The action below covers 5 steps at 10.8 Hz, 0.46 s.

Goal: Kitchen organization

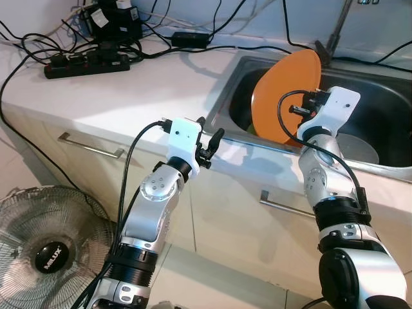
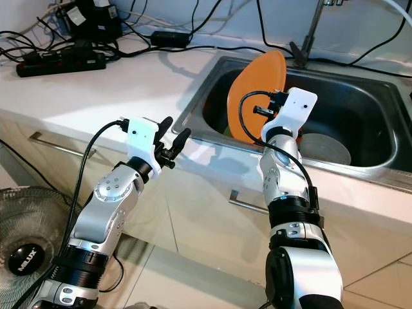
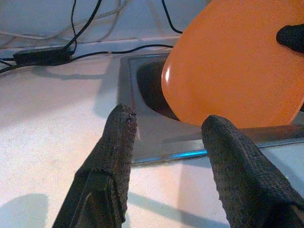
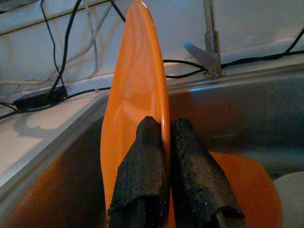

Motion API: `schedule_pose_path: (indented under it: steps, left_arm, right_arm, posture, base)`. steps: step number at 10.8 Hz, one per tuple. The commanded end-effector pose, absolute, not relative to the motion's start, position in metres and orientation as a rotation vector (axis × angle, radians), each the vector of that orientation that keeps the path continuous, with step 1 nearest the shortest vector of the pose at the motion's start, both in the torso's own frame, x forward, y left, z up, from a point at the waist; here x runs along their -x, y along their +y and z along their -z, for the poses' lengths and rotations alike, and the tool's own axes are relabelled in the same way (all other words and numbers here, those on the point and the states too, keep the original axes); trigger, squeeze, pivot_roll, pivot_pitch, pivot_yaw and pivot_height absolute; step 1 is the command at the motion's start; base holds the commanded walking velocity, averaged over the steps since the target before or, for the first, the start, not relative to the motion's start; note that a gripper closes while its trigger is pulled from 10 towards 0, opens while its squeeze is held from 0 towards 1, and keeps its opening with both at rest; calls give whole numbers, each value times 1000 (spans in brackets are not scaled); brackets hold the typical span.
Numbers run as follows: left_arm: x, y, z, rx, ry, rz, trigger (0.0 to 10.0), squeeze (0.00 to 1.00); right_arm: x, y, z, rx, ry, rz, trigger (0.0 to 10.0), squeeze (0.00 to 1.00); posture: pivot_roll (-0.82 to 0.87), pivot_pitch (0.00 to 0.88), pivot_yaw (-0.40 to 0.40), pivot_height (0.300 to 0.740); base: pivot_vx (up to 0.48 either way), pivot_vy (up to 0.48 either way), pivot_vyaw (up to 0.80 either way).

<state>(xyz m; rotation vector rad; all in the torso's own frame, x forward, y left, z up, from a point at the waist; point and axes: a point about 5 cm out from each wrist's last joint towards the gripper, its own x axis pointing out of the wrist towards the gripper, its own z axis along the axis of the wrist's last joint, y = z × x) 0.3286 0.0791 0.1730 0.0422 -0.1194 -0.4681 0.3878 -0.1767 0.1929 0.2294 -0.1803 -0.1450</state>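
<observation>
Between right jaws, orange plate [image 4: 135, 80] upright.

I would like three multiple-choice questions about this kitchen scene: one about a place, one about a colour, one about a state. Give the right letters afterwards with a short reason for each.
1. Where is the power strip?
A. on the counter, to the left of the sink
B. inside the sink
C. on the floor beside the fan

2. What colour is the plate held by the right gripper?
A. white
B. orange
C. blue

3. How is the left gripper?
A. shut on a cable
B. shut on the plate
C. open, holding nothing

Answers:
1. A: the strip lies on the white counter among cables, left of the steel sink.
2. B: the plate is plainly orange and stands on edge over the sink.
3. C: the left wrist view shows its two fingers apart with only counter between them.
</observation>
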Motion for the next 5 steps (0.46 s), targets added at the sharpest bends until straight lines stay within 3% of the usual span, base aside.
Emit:
schedule_pose_path:
  steps: [1, 2, 5]
  left_arm:
    - [-330, 81, -175, -45, -117, 460, 10000, 0]
    - [-331, 82, -176, -48, -117, 457, 10000, 0]
    - [-332, 85, -178, -53, -133, 446, 10000, 0]
  right_arm:
    - [-390, -175, -204, -234, -233, 130, 10000, 0]
    - [-390, -175, -204, -235, -228, 124, 10000, 0]
    - [-390, -172, -204, -235, -235, 114, 10000, 0]
  posture:
    - [192, 22, 9, 740]
    - [192, 23, 9, 740]
    - [194, 28, 8, 740]
  base:
    - [0, 0, 0]
    - [0, 0, -725]
    - [275, 0, 0]
